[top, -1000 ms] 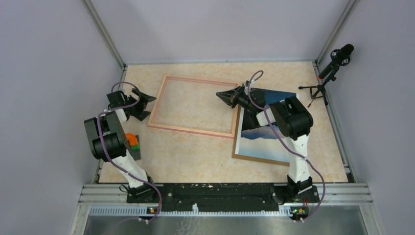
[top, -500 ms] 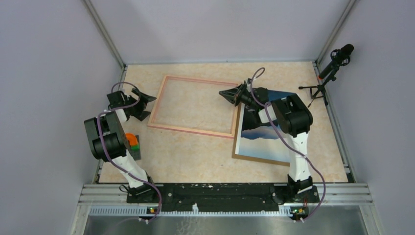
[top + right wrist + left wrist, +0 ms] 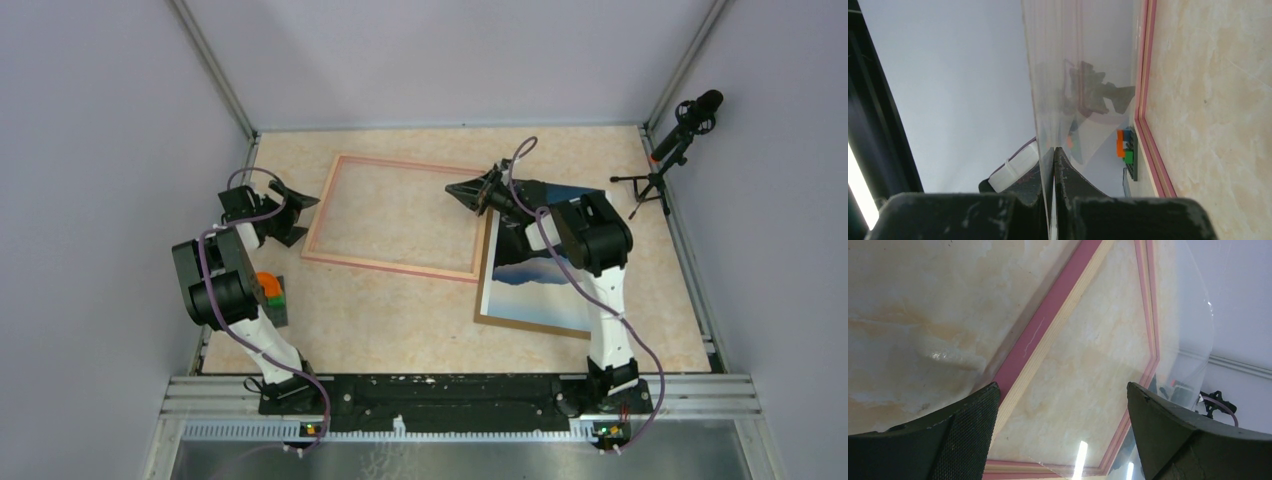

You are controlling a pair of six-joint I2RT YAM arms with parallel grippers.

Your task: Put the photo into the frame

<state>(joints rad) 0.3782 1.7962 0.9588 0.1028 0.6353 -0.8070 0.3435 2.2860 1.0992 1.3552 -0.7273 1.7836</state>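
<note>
Seen from above, with the arm bases at 6 o'clock, the left arm folds back on itself at 9 o'clock. Its left pincer (image 3: 305, 220) is released and spread wide, pointing toward 3 o'clock just beside the short left rail of the frame (image 3: 385, 265). A small orange and green block (image 3: 270, 290) sits beside that arm's elbow.

At 4 o'clock the photo (image 3: 535, 290) lies face up on a brown board (image 3: 525, 325) on the counter (image 3: 400, 320). Its long axis runs roughly 6 to 12, with the clouds near and the blue sky far. The right arm crosses over it and reaches toward 10 o'clock.

The frame lies flat at the middle with its long axis about 9 to 3. Pale counter shows through its opening.

The right pincer (image 3: 458, 192) is over the frame's right end, clenched on the edge of a clear sheet (image 3: 1078, 60). This sheet seems to stand raised on that side, though from above it barely shows.

A microphone (image 3: 685, 125) stands at 2 o'clock.
</note>
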